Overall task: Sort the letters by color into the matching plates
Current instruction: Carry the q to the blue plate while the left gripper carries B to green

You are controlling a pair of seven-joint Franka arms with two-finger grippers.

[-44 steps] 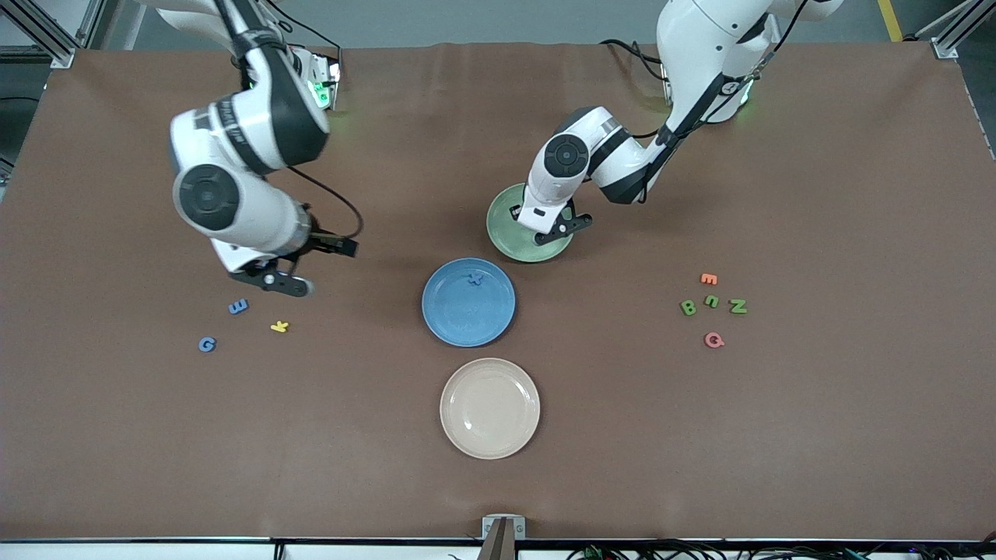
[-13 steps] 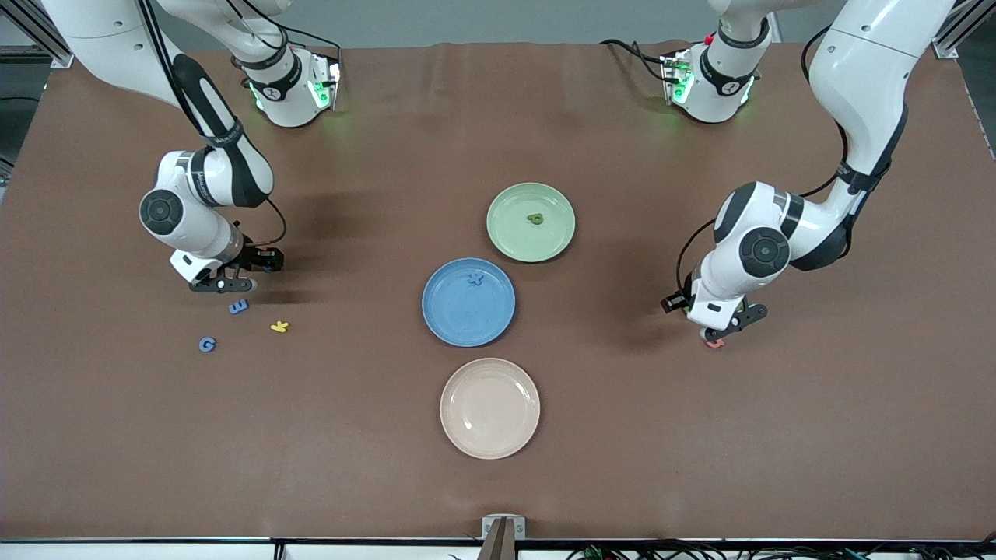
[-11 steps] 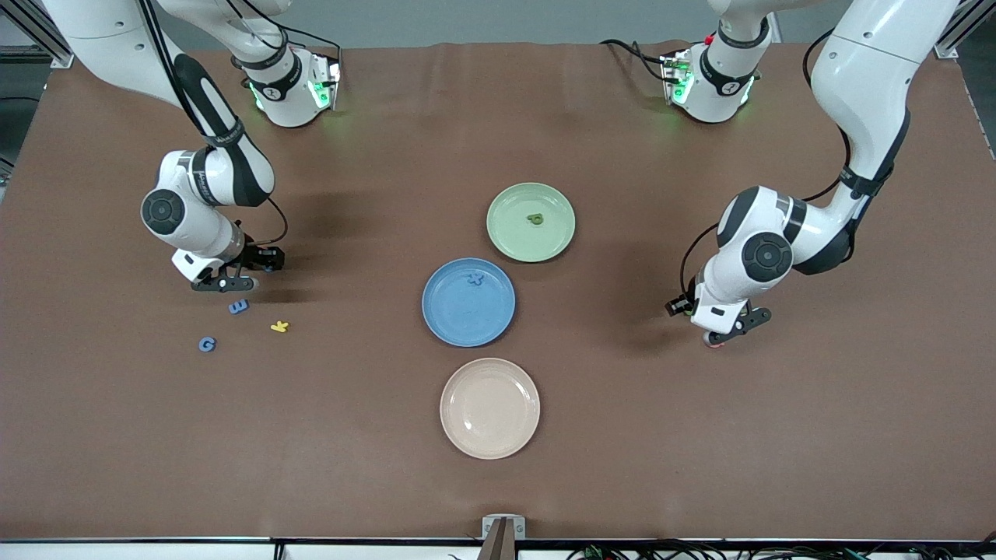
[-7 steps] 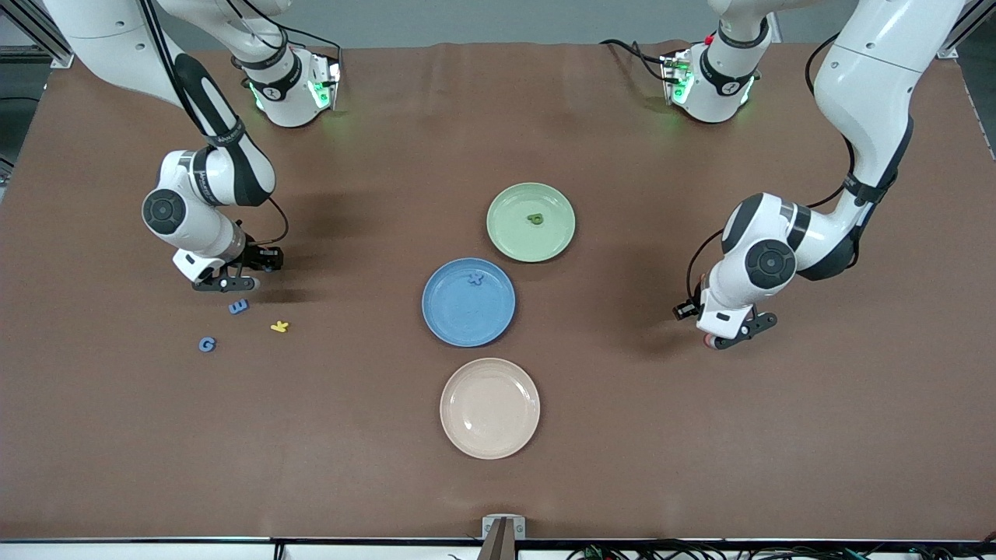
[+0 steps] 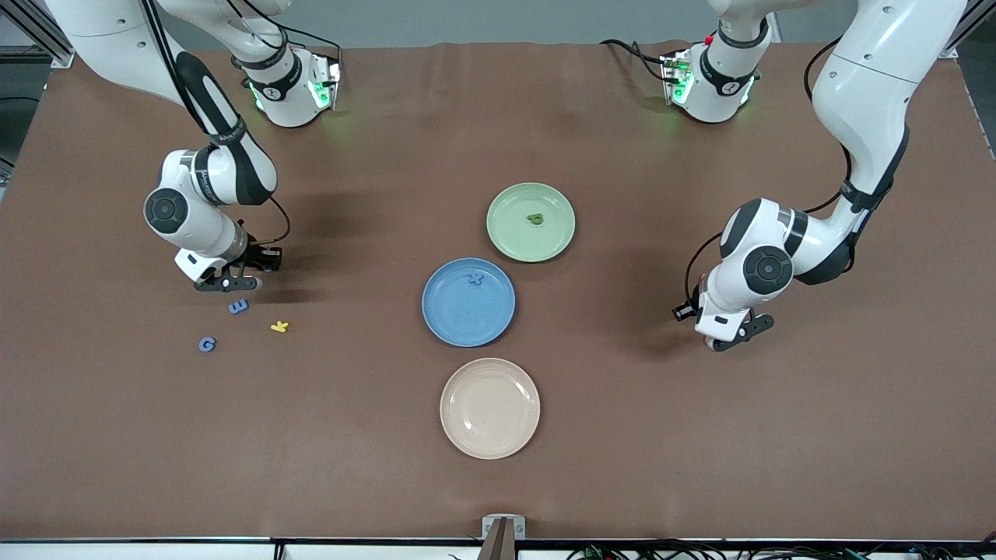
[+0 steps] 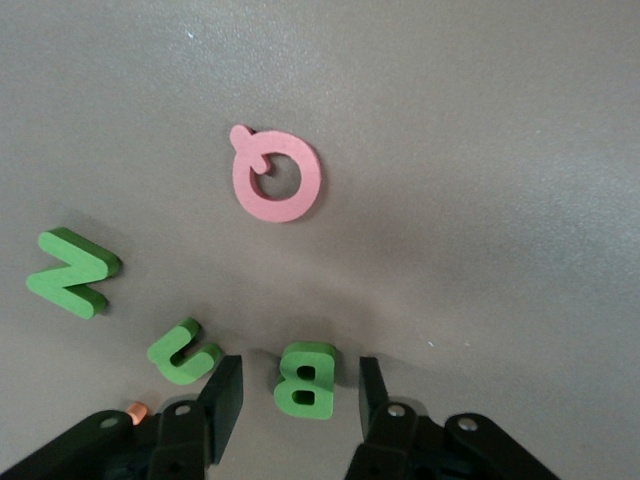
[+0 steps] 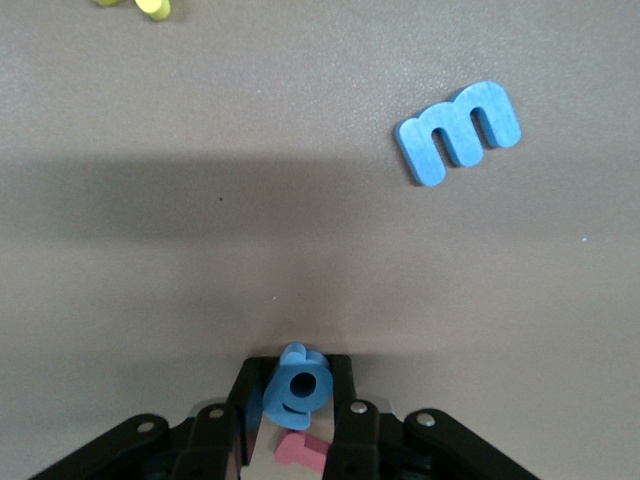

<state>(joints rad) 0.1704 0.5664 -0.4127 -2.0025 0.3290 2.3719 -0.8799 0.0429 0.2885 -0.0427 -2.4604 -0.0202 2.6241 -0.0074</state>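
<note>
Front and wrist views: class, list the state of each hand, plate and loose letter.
Left hand, open astride green B.
Green B, flat on table, ungripped.
Right hand, shut on blue e.
Green plate, holds one green letter.
Blue plate, holds one blue letter.
Blue m, loose on table.
Pink Q, loose on table.
Green N, loose on table.
Yellow K, loose on table.

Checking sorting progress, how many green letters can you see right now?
4. One green letter lies in the green plate; an N, a hooked letter and a B sit on the table under the left tool.
</note>
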